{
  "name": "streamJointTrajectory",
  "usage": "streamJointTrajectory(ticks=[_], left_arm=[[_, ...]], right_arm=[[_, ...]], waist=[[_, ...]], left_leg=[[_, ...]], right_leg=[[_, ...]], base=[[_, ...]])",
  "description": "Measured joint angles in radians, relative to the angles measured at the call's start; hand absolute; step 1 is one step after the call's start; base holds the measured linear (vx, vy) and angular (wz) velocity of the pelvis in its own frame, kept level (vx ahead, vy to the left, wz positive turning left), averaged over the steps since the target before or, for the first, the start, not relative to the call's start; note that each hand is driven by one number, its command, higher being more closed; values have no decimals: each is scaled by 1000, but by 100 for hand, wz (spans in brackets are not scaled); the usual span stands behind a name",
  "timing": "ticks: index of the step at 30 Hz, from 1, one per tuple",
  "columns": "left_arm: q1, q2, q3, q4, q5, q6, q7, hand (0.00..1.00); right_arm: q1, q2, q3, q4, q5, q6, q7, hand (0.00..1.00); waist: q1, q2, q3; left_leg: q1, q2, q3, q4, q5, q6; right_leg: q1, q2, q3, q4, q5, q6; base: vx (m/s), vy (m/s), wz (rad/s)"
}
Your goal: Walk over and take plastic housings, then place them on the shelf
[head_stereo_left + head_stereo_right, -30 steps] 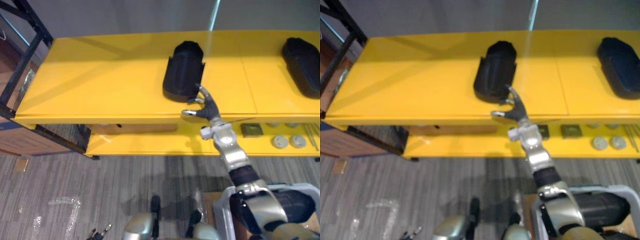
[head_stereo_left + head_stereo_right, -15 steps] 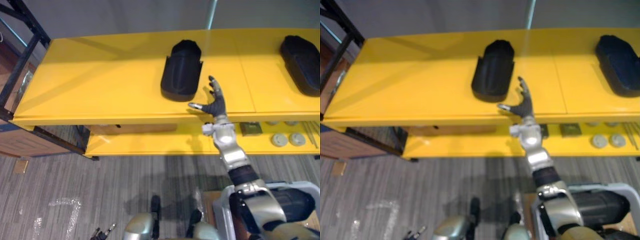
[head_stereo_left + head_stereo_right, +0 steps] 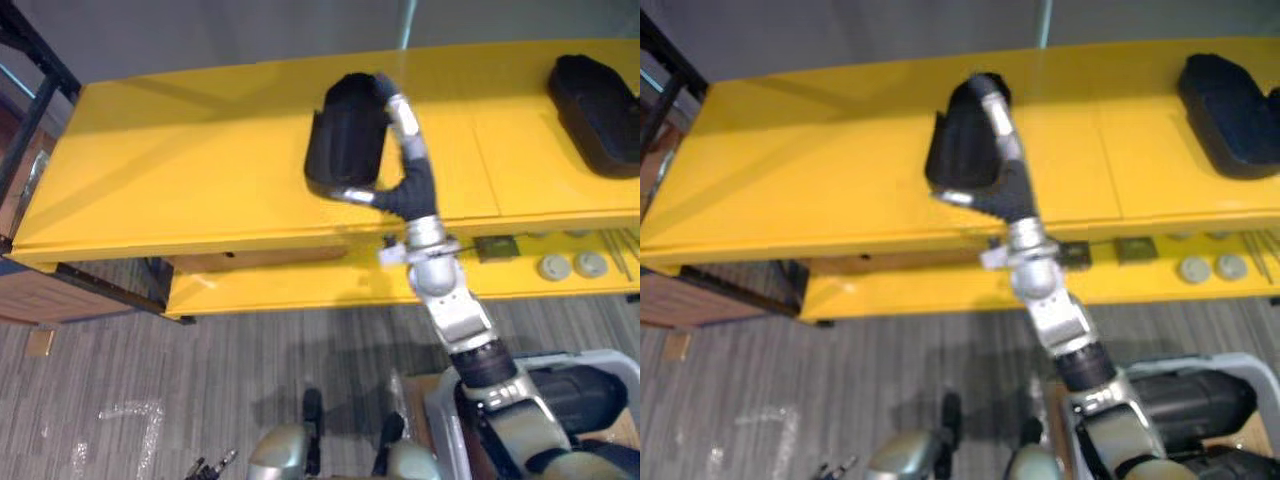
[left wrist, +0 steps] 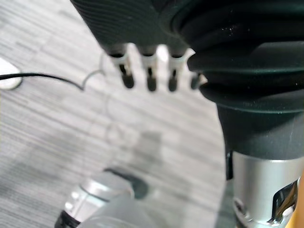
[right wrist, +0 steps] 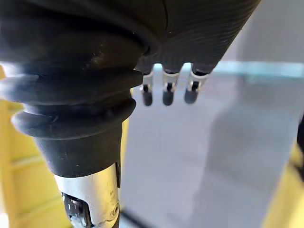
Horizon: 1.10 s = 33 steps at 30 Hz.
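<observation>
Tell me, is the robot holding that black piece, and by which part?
Nothing is held. The right hand lies over the black housing, fingers straight along its right side, thumb at its near end, not closed. The left hand is empty.

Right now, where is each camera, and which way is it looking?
Left eye view: on the head, looking down at the yellow shelf; the right arm and right robot hand reach to a black housing.
Right eye view: beside it on the head, same downward look, same arm and housing.
Left wrist view: on the left wrist, facing down at the grey floor past the left robot hand, fingers relaxed.
Right wrist view: on the right wrist, facing the grey wall past straight fingers.
Shared: both eye views show one scene.
</observation>
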Motion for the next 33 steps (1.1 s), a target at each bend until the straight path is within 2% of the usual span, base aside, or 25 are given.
streamJointTrajectory(ticks=[1,5,9,13,19,22,26,29,33], left_arm=[[0,0,0,2,0,-3,0,0],[0,0,-2,20,-2,-27,2,0],[0,-5,-32,26,-7,-26,10,0],[0,-11,-35,25,-8,-23,10,0],[1,-19,-39,26,-8,-23,11,0],[1,-19,-38,25,-9,-25,11,0],[4,-28,-36,24,-9,-25,11,0],[4,-40,-39,17,-9,-24,10,0],[4,-45,-41,19,-17,-24,7,0]], right_arm=[[0,4,21,6,19,1,17,0],[-1,89,73,94,97,51,65,0],[-5,130,107,216,102,113,82,0],[-17,163,119,284,96,131,74,0],[-95,195,118,368,72,162,-24,0],[-131,222,103,447,53,191,-110,0],[-161,250,84,519,44,197,-205,0],[-184,261,51,531,45,199,-244,0],[-213,262,43,570,45,231,-279,0]], waist=[[0,0,0],[4,-11,-9],[20,-28,-37],[24,-32,-42],[53,-32,-43],[72,-31,-43],[84,-29,-41],[100,-5,-33],[101,27,-16]], left_leg=[[0,1,0,0,0,0],[-1,5,-6,-1,0,0],[-13,4,-27,1,1,0],[-16,-1,-57,8,2,-2],[-27,-3,-93,17,4,-5],[-39,-5,-117,19,9,-11],[-51,-10,-143,43,10,-13],[-53,-10,-150,54,9,-13],[-59,-10,-161,77,5,-13]], right_leg=[[0,1,0,0,0,-1],[3,7,-6,-4,0,-4],[5,9,-23,-12,0,-4],[24,9,-51,-22,0,-4],[39,10,-92,-25,-3,-9],[39,11,-119,-22,-6,-12],[45,5,-147,0,-23,-17],[37,0,-149,33,-38,-19],[26,-10,-152,82,-64,-23]], base=[[0,0,0],[-1,-9,2],[14,-18,13],[13,-13,21],[-24,-15,19],[-25,-7,24],[-14,-3,22],[-42,1,6],[-69,0,5]])
